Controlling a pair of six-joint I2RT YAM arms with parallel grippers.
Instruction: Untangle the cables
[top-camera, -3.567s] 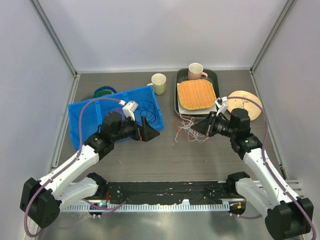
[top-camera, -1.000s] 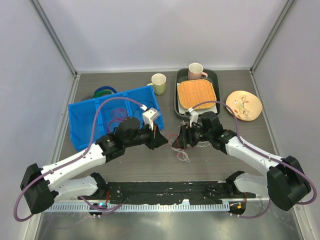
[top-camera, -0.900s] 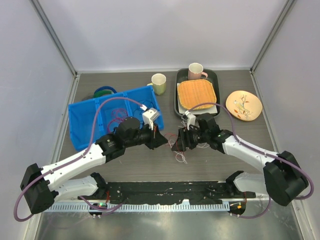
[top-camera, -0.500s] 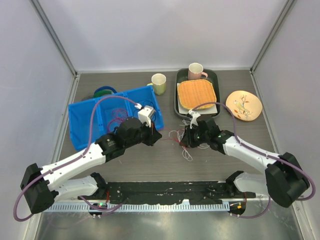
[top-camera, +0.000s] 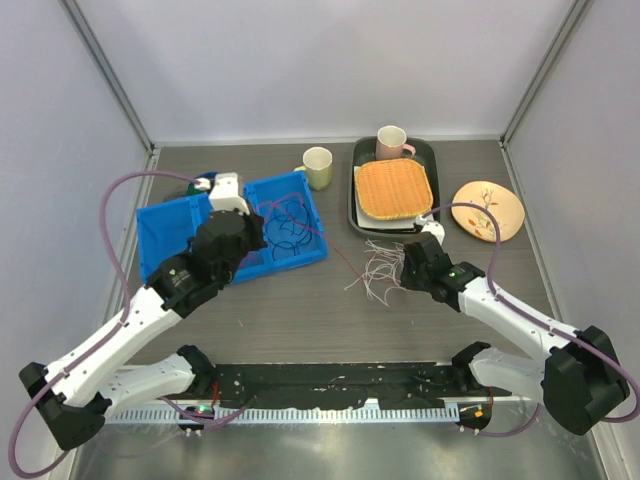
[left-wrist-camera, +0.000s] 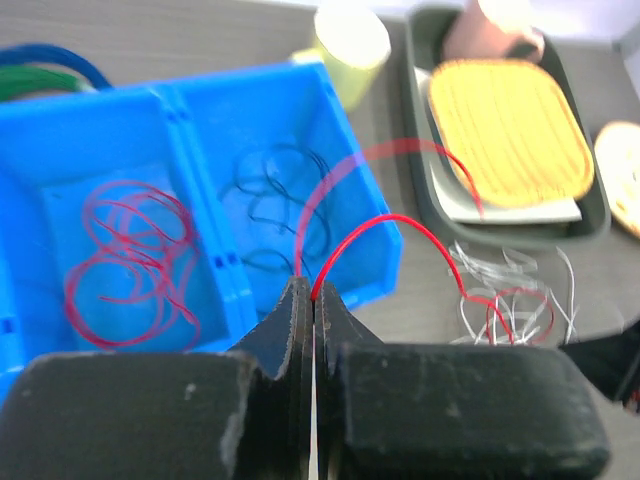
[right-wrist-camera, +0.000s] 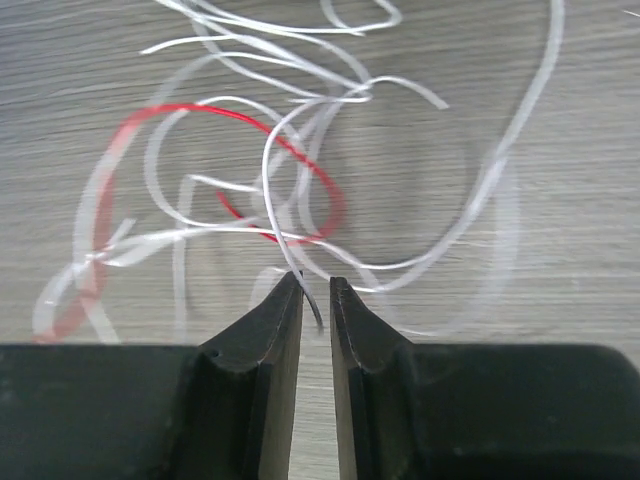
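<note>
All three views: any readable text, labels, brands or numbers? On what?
None can be read in any view.
The blue bin, yellowish cup, pink cup and tray show no lettering.
The plate bears only a flower drawing.

No legible text or labels anywhere.
</note>
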